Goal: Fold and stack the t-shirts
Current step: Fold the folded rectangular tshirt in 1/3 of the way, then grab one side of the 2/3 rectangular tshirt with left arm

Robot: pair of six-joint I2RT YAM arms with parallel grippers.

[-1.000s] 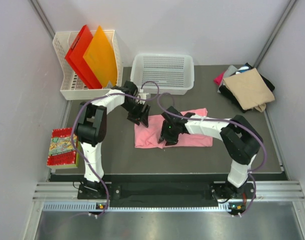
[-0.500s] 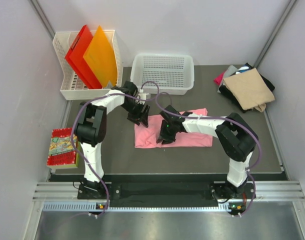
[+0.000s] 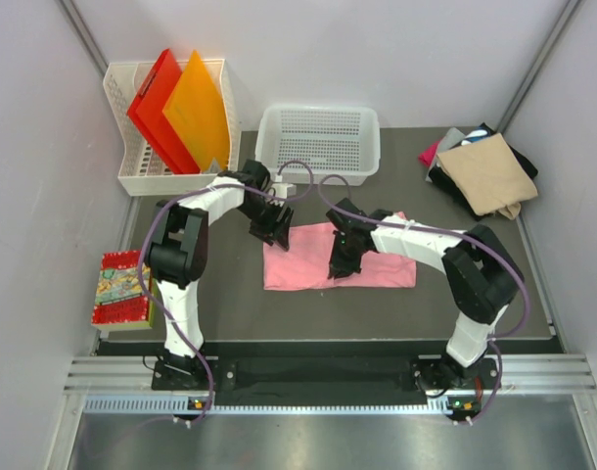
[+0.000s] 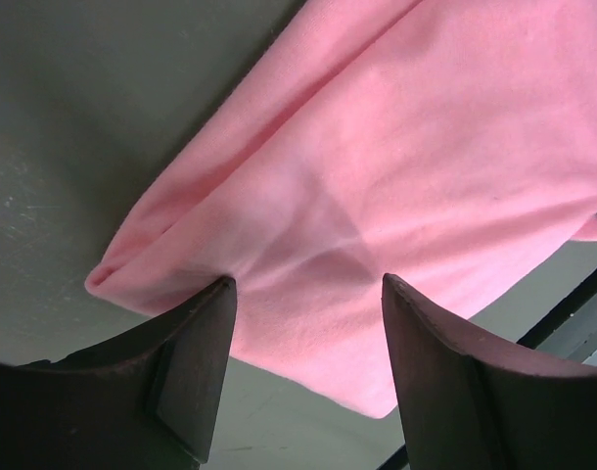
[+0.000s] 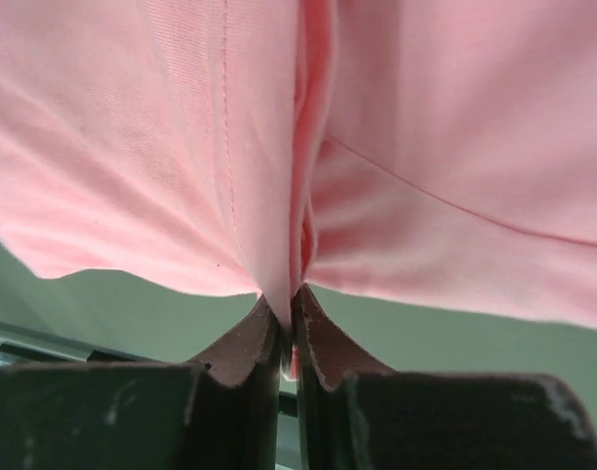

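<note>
A light pink t-shirt [image 3: 303,262] lies folded into a long strip across the middle of the dark mat. My right gripper [image 3: 340,266] is shut on a pinched fold of its near edge [image 5: 297,245]; the cloth bunches up between the two fingers [image 5: 242,345]. At the strip's far left corner my left gripper [image 3: 277,237] stands open over the pink cloth [image 4: 396,196], one fingertip [image 4: 203,333] touching the edge. Other folded t-shirts [image 3: 484,171], tan on top of black, magenta and grey, are piled at the back right.
A white mesh basket [image 3: 318,142] stands at the back centre. A white rack [image 3: 147,176] holding red and orange folders [image 3: 181,108] stands back left. A red patterned box [image 3: 122,287] sits on the mat at its left edge.
My right gripper has closed on the pink t-shirt's near edge and shifted slightly right. The left gripper has barely moved and stays open.
</note>
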